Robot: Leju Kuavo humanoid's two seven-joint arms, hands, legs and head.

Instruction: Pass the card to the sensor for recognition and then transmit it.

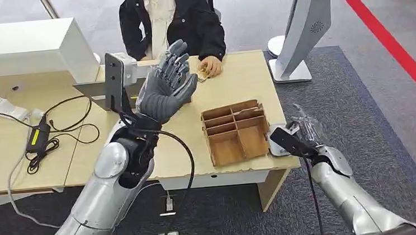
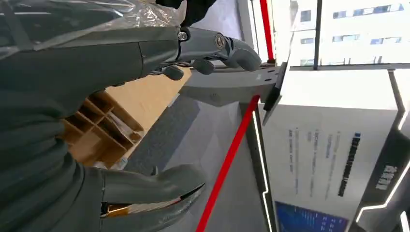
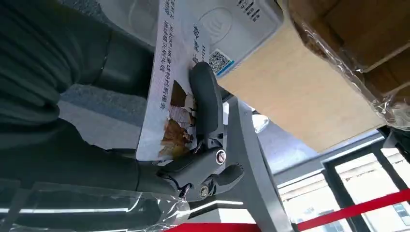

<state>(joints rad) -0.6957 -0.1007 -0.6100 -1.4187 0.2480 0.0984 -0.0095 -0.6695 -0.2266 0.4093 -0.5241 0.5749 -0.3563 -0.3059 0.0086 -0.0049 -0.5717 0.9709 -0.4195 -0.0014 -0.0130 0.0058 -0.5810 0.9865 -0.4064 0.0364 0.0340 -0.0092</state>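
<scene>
My right hand [image 1: 306, 127] hovers at the table's front right corner, over the pale card sensor [image 1: 276, 147]. In the right wrist view, this hand [image 3: 145, 179] holds a white printed card [image 3: 171, 82] with a dark finger [image 3: 207, 104] pressed on its face. The card's far end lies over the sensor [image 3: 232, 21], which bears a contactless mark and a QR sticker. My left hand [image 1: 167, 87] is raised above the table's middle, fingers spread and holding nothing; the left wrist view shows its thumb [image 2: 150, 186] and fingers [image 2: 217, 48] apart.
A divided wooden box [image 1: 235, 132] sits just left of the sensor. A person in a black jacket [image 1: 173, 19] sits across the table with a hand [image 1: 211, 67] resting on it. A white raised desk panel, cables [image 1: 42, 139] and a power strip occupy the left.
</scene>
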